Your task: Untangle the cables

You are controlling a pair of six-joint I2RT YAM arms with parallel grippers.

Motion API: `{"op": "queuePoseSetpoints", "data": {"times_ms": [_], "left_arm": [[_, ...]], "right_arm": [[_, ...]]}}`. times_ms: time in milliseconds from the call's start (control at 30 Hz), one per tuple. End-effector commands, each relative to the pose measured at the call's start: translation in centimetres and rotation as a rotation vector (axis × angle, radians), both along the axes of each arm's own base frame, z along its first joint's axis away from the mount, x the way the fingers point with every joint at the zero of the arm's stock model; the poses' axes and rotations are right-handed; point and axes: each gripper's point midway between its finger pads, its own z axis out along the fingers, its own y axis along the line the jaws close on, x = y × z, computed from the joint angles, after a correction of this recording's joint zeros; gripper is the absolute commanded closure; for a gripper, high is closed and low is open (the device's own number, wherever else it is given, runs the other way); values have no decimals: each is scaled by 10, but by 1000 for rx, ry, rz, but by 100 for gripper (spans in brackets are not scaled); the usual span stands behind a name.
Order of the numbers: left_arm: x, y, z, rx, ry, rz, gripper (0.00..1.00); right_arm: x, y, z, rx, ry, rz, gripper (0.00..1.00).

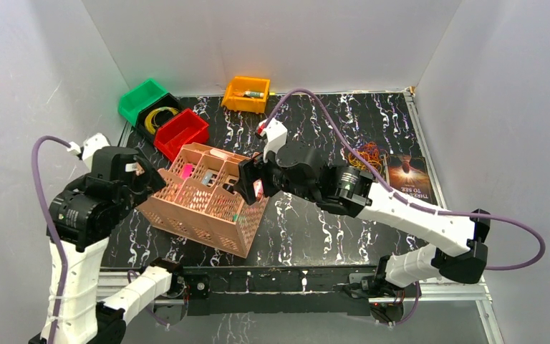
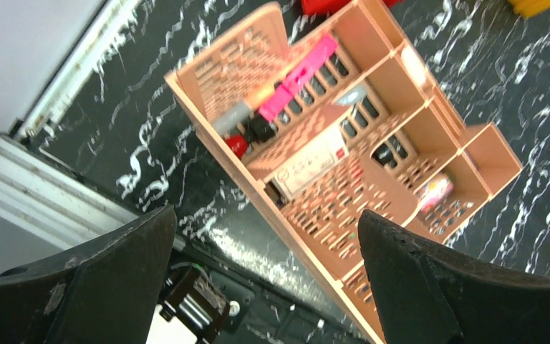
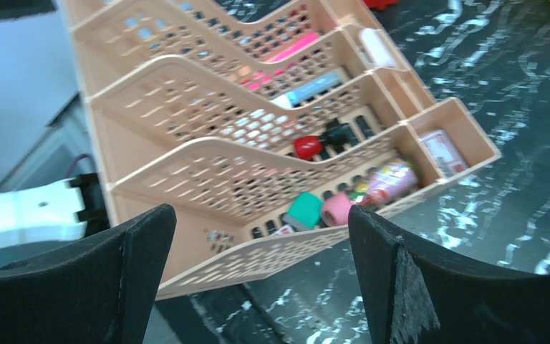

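A coil of yellow cable (image 1: pixel 159 118) lies in a black bin at the back left. A bunch of orange cable (image 1: pixel 367 153) lies on the table right of centre, partly behind my right arm. Purple thin cable runs along both my arms. My left gripper (image 1: pixel 150 178) is open and empty, above the left edge of a peach basket (image 1: pixel 204 204); in the left wrist view its fingers (image 2: pixel 266 215) frame that basket (image 2: pixel 329 229). My right gripper (image 1: pixel 248 184) is open and empty at the basket's right side; the right wrist view (image 3: pixel 261 215) looks into the basket (image 3: pixel 208 179).
The peach basket holds several small items in its compartments. A green bin (image 1: pixel 142 99), a red bin (image 1: pixel 181 133) and an orange bin (image 1: pixel 247 93) stand at the back. A book (image 1: pixel 409 175) lies at the right. White walls enclose the table.
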Motion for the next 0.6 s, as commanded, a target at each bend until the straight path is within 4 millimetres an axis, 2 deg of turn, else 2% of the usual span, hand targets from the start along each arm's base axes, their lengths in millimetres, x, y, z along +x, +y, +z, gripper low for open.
{"op": "queuePoseSetpoints", "data": {"times_ms": [0,67,133,300,467,567], "left_arm": [[-11,-22,-43,-114,146,-26,2],[-16,-26,-64,-138,203,-14,2],[-20,-26,-75,-151,216,13,1],[-2,-33,-68,-199,70,-14,2],[17,-35,-71,-180,41,-19,2],[27,-31,-68,-153,11,-8,2]], "right_arm": [[36,-22,-6,-122,-98,-182,2],[42,-26,-15,-152,-98,-203,1],[47,-29,-24,-157,-79,-204,2],[57,-32,-46,-151,-2,-179,2],[65,-34,-72,-200,58,-130,2],[62,-33,-92,-261,84,-97,2]]}}
